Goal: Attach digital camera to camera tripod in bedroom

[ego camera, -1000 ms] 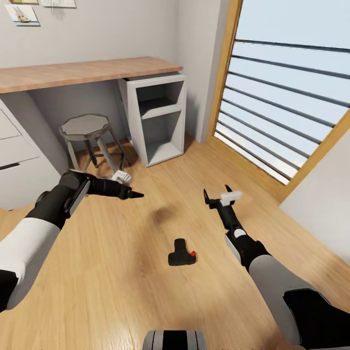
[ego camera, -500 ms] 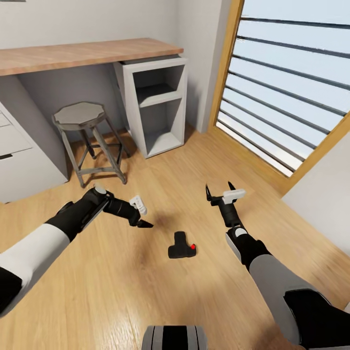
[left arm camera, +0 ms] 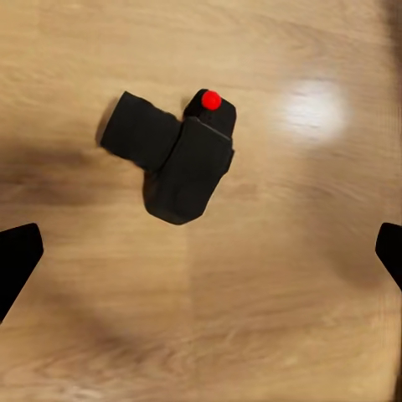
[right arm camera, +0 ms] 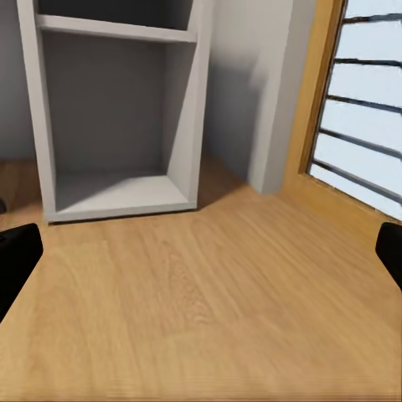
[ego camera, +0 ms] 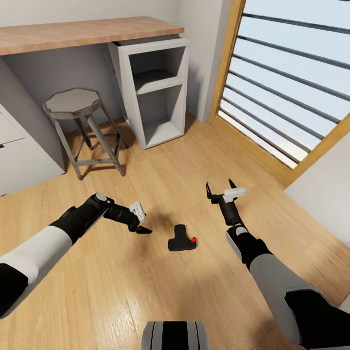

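Head view: left gripper [ego camera: 144,228] closing on the digital camera [ego camera: 182,242] lying on the floor [ego camera: 160,291].
Over the past 1 second the left arm had swung down and toward the camera, ending low just beside it, while the view itself tilted; that looked like the start of a pickup. Left wrist view showed the camera [left arm camera: 174,156] centred between 2 fingers [left arm camera: 15,264] spread wide at the frame edges, holding nothing. It was a small black blocky body with a stubby projecting part and 1 bright red button on top, flat on the light wood boards. The right gripper [ego camera: 219,189] hung apart, its fingers also spread and empty, pointed toward the white shelf unit [ego camera: 155,92] under the desk [ego camera: 73,34].
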